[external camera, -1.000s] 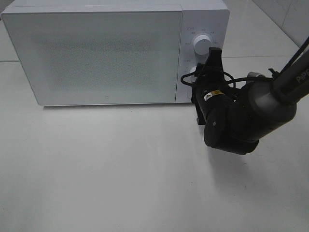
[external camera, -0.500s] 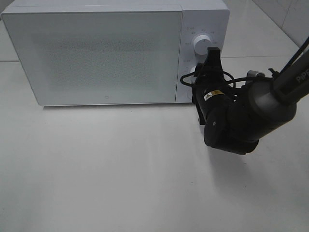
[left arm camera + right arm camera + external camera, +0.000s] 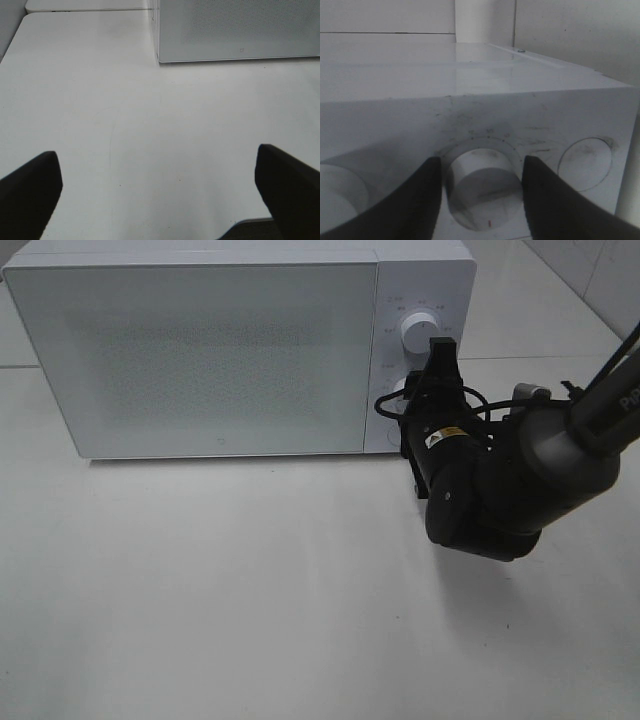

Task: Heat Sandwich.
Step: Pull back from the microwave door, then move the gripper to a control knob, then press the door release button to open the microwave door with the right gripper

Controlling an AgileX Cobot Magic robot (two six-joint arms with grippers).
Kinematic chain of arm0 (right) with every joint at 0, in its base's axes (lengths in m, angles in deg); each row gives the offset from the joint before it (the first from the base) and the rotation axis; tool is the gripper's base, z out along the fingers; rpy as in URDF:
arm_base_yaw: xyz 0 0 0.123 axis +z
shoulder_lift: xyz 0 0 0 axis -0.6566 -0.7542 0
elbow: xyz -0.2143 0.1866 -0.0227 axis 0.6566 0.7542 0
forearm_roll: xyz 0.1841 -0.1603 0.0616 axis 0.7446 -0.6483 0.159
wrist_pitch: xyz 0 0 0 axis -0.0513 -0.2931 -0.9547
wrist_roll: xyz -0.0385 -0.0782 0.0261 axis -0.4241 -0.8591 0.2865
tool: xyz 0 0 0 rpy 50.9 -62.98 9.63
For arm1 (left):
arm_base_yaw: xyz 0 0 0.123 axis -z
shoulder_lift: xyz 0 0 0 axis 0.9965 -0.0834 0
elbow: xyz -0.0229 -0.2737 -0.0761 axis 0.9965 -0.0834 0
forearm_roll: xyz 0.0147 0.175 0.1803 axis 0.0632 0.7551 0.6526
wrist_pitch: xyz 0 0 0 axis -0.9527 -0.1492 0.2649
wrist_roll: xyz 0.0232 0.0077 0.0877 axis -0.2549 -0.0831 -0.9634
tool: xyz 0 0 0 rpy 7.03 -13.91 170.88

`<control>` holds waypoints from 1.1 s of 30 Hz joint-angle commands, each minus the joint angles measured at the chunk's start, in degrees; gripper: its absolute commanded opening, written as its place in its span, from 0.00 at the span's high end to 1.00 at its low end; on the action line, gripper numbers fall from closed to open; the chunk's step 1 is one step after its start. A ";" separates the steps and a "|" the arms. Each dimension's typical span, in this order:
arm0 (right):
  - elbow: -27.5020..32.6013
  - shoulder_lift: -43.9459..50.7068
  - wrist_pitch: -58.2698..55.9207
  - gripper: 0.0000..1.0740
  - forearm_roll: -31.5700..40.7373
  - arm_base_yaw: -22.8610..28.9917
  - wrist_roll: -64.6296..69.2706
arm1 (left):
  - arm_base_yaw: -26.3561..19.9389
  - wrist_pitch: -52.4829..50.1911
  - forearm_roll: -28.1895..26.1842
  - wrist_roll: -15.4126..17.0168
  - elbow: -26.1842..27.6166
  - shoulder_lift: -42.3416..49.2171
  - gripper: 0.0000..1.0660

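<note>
Our right hand (image 3: 481,170) straddles the white box-shaped microwave's (image 3: 445,285) round white dial (image 3: 480,195); gripping or loose, we cannot tell. Sandwich unseen, presumably behind the shut door (image 3: 200,360). Next: pinch, twist the timer.

Left pincer (image 3: 157,167) wide open; right pincer (image 3: 481,170) half-open, right arm (image 3: 520,475) outstretched.

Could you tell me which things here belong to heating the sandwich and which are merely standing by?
In use: microwave, door closed; right gripper; the dial its fingers flank.
Standing by: left gripper, open above the table; top dial. Sandwich not in view.
</note>
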 commanded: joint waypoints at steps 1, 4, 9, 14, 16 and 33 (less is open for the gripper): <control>1.78 2.81 6.65 0.43 -1.09 0.17 -0.86 | -0.11 -0.29 -0.52 0.11 0.00 1.26 0.08; 4.35 4.58 3.15 0.28 -2.41 0.17 -0.97 | -0.11 -0.29 -0.52 0.11 0.00 0.97 0.08; 8.48 8.42 -1.89 0.27 -4.58 0.17 -5.90 | -0.11 -0.29 -0.52 0.11 0.00 0.97 0.08; 12.49 13.12 -6.59 0.29 -7.05 0.17 -13.06 | -0.11 -0.29 -0.52 0.11 0.00 0.97 0.08; 13.75 15.13 -9.17 0.29 -8.54 0.00 -16.21 | -0.11 -0.29 -0.52 0.11 0.00 0.97 0.08; 14.32 30.08 -46.93 0.29 -11.34 -0.06 -64.97 | -0.11 -0.29 -0.52 0.11 0.00 0.97 0.08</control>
